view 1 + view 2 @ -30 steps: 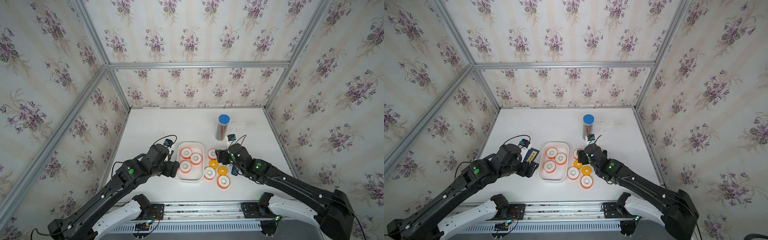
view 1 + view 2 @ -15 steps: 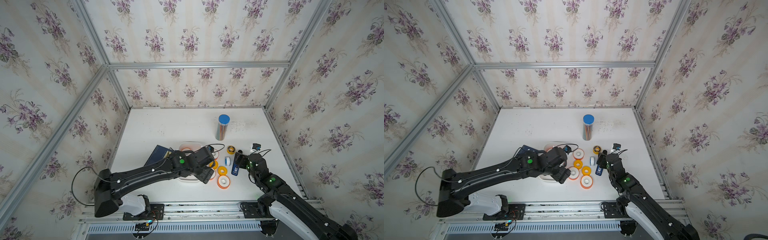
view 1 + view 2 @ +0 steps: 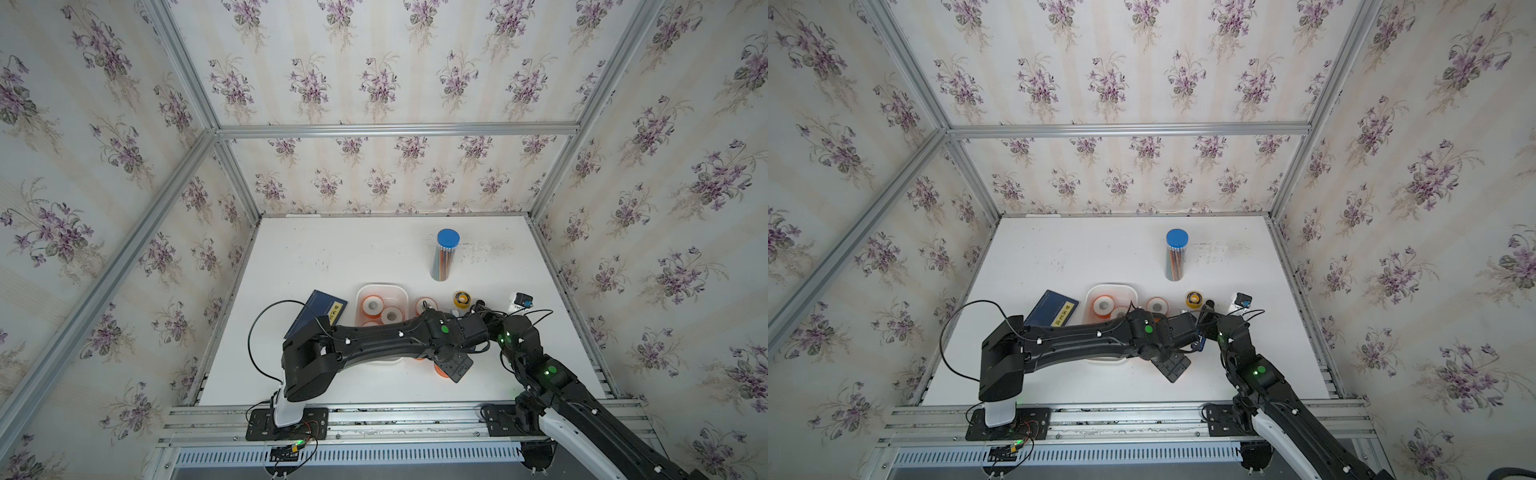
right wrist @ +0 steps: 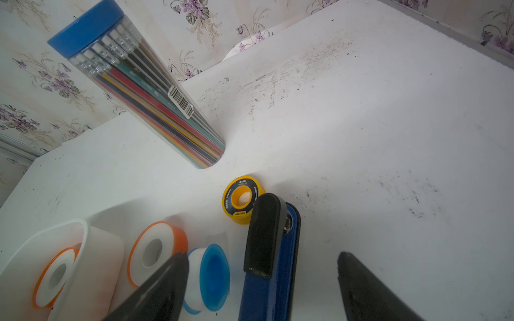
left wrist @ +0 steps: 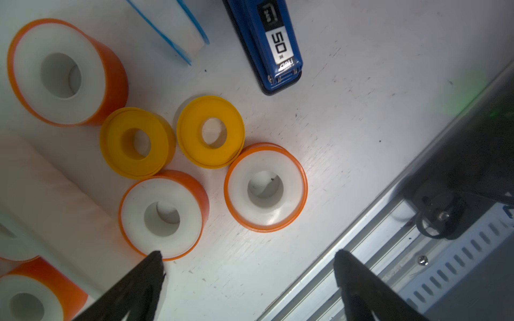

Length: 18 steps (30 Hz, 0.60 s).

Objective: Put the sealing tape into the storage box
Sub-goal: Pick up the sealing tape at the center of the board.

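The white storage box (image 3: 382, 286) holds white-faced, orange-rimmed sealing tape rolls (image 3: 372, 305). My left arm lies across the box. Its gripper (image 5: 249, 254) is open over bare table near the front rail, one fingertip (image 5: 155, 258) at the edge of a white-orange roll (image 5: 162, 215). Beside that roll lie another (image 5: 265, 187), a third (image 5: 59, 73) and two yellow rolls (image 5: 136, 146). My right gripper (image 4: 261, 257) is open, straddling the blue stapler (image 4: 267, 278) and a blue-white roll (image 4: 211, 275). A black-yellow roll (image 4: 240, 198) stands just beyond.
A navy booklet (image 3: 318, 313) lies left of the box. A clear pencil tube with a blue cap (image 3: 444, 255) stands behind. A small white, blue and black item (image 3: 519, 300) sits at the right. The metal rail (image 5: 361, 250) borders the table's front edge.
My left arm has swung from the left of the box across it to the loose rolls on the right. My right arm has drawn back toward the front right, its gripper staying by the stapler.
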Each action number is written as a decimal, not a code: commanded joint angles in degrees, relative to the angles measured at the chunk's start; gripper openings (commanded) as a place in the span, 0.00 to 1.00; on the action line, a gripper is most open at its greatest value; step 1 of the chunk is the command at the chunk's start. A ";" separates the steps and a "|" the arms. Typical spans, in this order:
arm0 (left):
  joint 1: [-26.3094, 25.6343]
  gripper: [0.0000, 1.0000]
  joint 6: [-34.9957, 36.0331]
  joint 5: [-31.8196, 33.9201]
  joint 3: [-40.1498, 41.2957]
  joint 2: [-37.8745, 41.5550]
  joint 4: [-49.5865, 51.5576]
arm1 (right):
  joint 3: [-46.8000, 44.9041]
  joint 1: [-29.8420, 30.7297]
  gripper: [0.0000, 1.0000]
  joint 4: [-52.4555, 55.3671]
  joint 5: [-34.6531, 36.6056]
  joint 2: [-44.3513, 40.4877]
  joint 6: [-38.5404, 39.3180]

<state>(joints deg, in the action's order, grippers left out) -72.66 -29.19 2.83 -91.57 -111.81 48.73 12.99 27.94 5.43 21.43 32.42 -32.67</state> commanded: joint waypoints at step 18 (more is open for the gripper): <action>-0.50 0.93 -0.66 -1.11 -5.20 -11.15 1.36 | -0.06 0.02 0.88 -0.38 0.56 -0.12 -0.14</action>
<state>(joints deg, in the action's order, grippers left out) -73.34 -29.54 1.67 -96.49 -121.91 50.15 12.86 27.79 6.83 23.49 32.40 -32.38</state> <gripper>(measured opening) 0.936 0.878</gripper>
